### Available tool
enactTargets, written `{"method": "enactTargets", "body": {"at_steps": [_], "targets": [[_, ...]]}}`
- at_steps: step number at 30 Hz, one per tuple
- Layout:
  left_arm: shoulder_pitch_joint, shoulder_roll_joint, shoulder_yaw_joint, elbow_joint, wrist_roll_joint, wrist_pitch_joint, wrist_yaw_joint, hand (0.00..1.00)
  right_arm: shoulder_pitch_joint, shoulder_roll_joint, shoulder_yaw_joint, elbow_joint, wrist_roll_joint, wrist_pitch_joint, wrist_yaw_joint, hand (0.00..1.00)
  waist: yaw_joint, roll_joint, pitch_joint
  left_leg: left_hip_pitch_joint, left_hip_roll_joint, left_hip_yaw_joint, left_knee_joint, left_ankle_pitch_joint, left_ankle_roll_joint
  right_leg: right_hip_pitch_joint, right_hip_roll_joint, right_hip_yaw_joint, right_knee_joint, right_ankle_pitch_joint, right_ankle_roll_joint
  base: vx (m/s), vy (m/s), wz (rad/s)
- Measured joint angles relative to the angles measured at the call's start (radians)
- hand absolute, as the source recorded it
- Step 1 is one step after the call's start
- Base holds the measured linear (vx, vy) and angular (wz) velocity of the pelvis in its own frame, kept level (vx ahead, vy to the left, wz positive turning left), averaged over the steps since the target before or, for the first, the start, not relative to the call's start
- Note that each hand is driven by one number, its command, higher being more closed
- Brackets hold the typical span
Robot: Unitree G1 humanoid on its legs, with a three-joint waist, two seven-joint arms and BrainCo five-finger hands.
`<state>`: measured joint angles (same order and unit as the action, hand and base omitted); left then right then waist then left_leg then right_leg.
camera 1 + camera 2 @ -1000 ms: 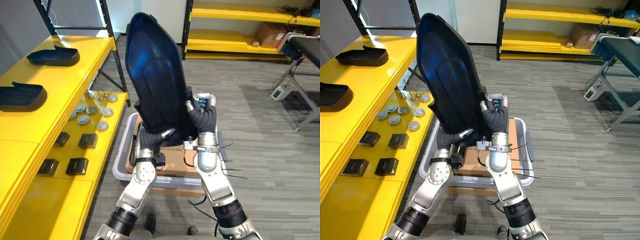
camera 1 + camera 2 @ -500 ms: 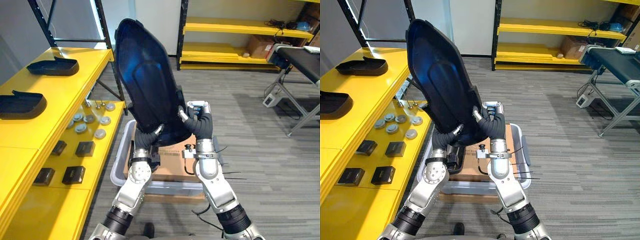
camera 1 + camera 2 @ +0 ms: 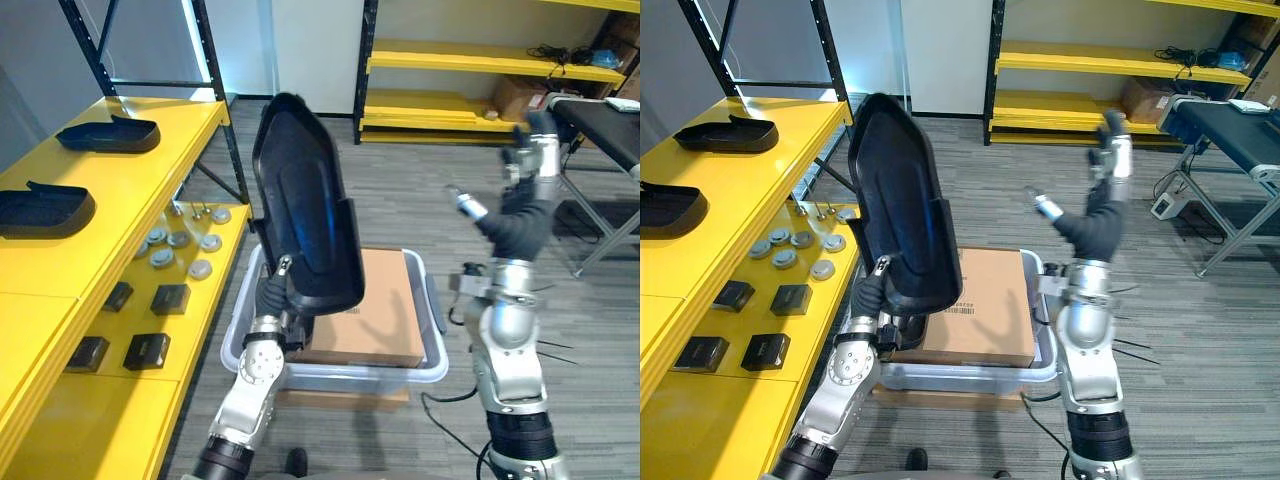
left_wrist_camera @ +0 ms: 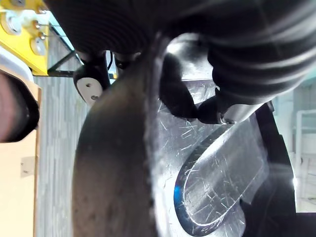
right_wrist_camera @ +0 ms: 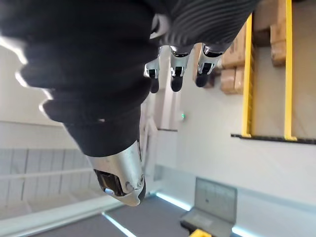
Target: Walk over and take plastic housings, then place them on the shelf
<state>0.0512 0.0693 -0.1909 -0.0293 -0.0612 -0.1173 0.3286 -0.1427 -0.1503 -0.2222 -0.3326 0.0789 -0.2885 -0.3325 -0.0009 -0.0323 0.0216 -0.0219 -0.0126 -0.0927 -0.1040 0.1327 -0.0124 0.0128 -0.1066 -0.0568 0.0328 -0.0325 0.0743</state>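
- a large dark glossy plastic housing (image 3: pixel 300 215) is held upright by its lower edge, lifted above a grey plastic tote (image 3: pixel 340 372) in which a brown cardboard box (image 3: pixel 365 310) lies.
- the left hand (image 3: pixel 272 292) is closed on that lower edge; in the left wrist view its dark-tipped fingers (image 4: pixel 175 96) are curled over the rim onto the scratched inner face of the housing.
- the right hand (image 3: pixel 1102 215) is raised well apart from the housing, to the right of the tote; its fingers (image 5: pixel 173 74) are seen straight in the right wrist view, and nothing is held in it.
- the picking-up part of the task is judged to be done for this piece, since the whole weight is carried by one hand and no part of the housing touches the tote or the box.
- a yellow metal shelf (image 3: pixel 150 170) is seen to the robot's left, with a black tray-shaped plastic housing (image 3: pixel 110 133) and a second black plastic housing (image 3: pixel 42 208) already lying on its top level.
- bare yellow surface is visible near those two, so room for another piece is judged to be available.
- the carry to the shelf and the setting down are judged to be left; the held housing is not yet over the shelf.
- whether more housings wait to be fetched cannot be told.
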Motion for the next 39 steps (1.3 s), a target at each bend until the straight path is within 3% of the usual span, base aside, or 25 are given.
{"method": "enactTargets", "body": {"at_steps": [3, 8, 10, 14, 20, 27, 28, 30, 31, 32, 36, 37, 39], "targets": [[0.031, -0.008, 0.037, -0.051, 0.009, -0.002, -0.001, 1.0, 0.059, 0.0, -0.117, 0.082, 0.081, -0.024, -0.016, 0.0, -0.002, 0.0, 0.0, -0.001, 0.0, -0.001, 0.0, 0.0, 0.0, 0.0, -0.001, 0.0, -0.001, 0.0, 0.001, 0.0, 0.0, 0.0], [0.074, -0.002, 0.087, -0.09, 0.016, -0.021, -0.002, 1.0, 0.189, -0.019, -0.188, 0.508, 0.17, 0.001, -0.004, 0.0, -0.014, 0.001, -0.001, -0.011, 0.004, -0.005, 0.0, -0.008, -0.008, -0.006, 0.001, 0.002, -0.004, 0.0, 0.001, 0.0, 0.0, 0.02], [0.113, 0.006, 0.088, -0.125, 0.015, -0.022, -0.014, 1.0, 0.218, -0.019, -0.205, 0.774, 0.229, 0.056, 0.037, 0.0, -0.012, 0.004, -0.003, -0.025, 0.005, -0.011, 0.0, -0.008, -0.008, -0.014, 0.004, -0.001, -0.003, 0.004, 0.006, 0.01, -0.011, 0.05], [0.17, 0.006, 0.084, -0.176, 0.015, -0.033, -0.064, 1.0, 0.299, 0.027, -0.214, 1.044, 0.273, 0.11, 0.125, 0.0, -0.01, 0.007, -0.003, -0.023, 0.006, -0.032, 0.006, -0.006, -0.006, 0.003, 0.005, -0.026, -0.002, 0.003, 0.008, 0.04, -0.027, 0.15], [0.21, -0.035, 0.084, -0.26, 0.012, -0.048, -0.107, 1.0, 0.361, 0.142, -0.165, 1.183, 0.258, 0.157, 0.186, 0.0, 0.004, 0.01, 0.002, -0.013, -0.001, -0.084, 0.001, -0.013, -0.007, 0.034, -0.002, -0.096, 0.038, -0.039, 0.01, -0.02, -0.029, 0.34], [0.235, -0.093, 0.076, -0.326, -0.009, -0.066, -0.111, 1.0, 0.324, 0.167, -0.007, 1.182, 0.144, 0.179, 0.204, 0.0, 0.041, 0.021, 0.054, -0.137, -0.07, -0.245, 0.143, -0.019, -0.003, 0.062, -0.065, -0.385, 0.173, -0.138, 0.022, -0.03, -0.01, 1.28], [0.229, -0.105, 0.074, -0.327, -0.012, -0.067, -0.111, 1.0, 0.313, 0.164, -0.001, 1.181, 0.14, 0.179, 0.203, 0.0, 0.048, 0.027, 0.063, -0.165, -0.07, -0.226, 0.157, -0.026, 0.007, 0.065, -0.072, -0.449, 0.182, -0.145, 0.025, -0.02, 0.02, 1.75], [0.228, -0.116, 0.073, -0.329, -0.02, -0.067, -0.11, 1.0, 0.286, 0.163, 0.015, 1.182, 0.123, 0.179, 0.203, 0.0, 0.058, 0.013, 0.093, -0.209, -0.055, -0.095, 0.191, -0.057, 0.052, 0.087, -0.109, -0.556, 0.185, -0.153, 0.029, -0.01, 0.042, 1.58], [0.227, -0.123, 0.07, -0.33, -0.022, -0.067, -0.11, 1.0, 0.281, 0.16, 0.02, 1.179, 0.116, 0.179, 0.202, 0.0, 0.066, 0.022, 0.093, -0.248, -0.031, 0.007, 0.267, -0.084, 0.089, 0.092, -0.124, -0.592, 0.203, -0.162, 0.035, 0.02, 0.053, 1.13], [0.22, -0.13, 0.059, -0.331, -0.027, -0.067, -0.11, 1.0, 0.282, 0.155, 0.039, 1.169, 0.11, 0.18, 0.203, 0.0, 0.07, 0.043, 0.1, -0.264, 0.012, 0.139, 0.32, -0.104, 0.099, 0.125, -0.128, -0.642, 0.233, -0.178, 0.059, 0.04, 0.05, 1.16], [0.192, -0.131, 0.029, -0.33, -0.033, -0.086, -0.112, 1.0, 0.281, 0.162, 0.08, 1.168, 0.099, 0.181, 0.206, 0.0, 0.068, 0.019, 0.097, -0.264, 0.051, 0.43, 0.345, -0.149, 0.117, 0.181, -0.189, -0.76, 0.195, -0.173, 0.086, 0.1, 0.084, 1.1], [0.178, -0.125, 0.03, -0.329, -0.036, -0.091, -0.112, 1.0, 0.269, 0.169, 0.081, 1.167, 0.095, 0.182, 0.206, 0.0, 0.069, 0.031, 0.098, -0.296, 0.097, 0.522, 0.418, -0.178, 0.143, 0.184, -0.192, -0.78, 0.191, -0.175, 0.091, 0.12, 0.137, 0.49], [0.166, -0.125, 0.035, -0.298, -0.042, -0.091, -0.112, 1.0, 0.261, 0.177, 0.085, 1.168, 0.086, 0.19, 0.207, 0.0, 0.072, 0.025, 0.097, -0.296, 0.063, 0.508, 0.433, -0.22, 0.126, 0.194, -0.202, -0.771, 0.183, -0.171, 0.076, 0.14, 0.16, 0.29]]}}
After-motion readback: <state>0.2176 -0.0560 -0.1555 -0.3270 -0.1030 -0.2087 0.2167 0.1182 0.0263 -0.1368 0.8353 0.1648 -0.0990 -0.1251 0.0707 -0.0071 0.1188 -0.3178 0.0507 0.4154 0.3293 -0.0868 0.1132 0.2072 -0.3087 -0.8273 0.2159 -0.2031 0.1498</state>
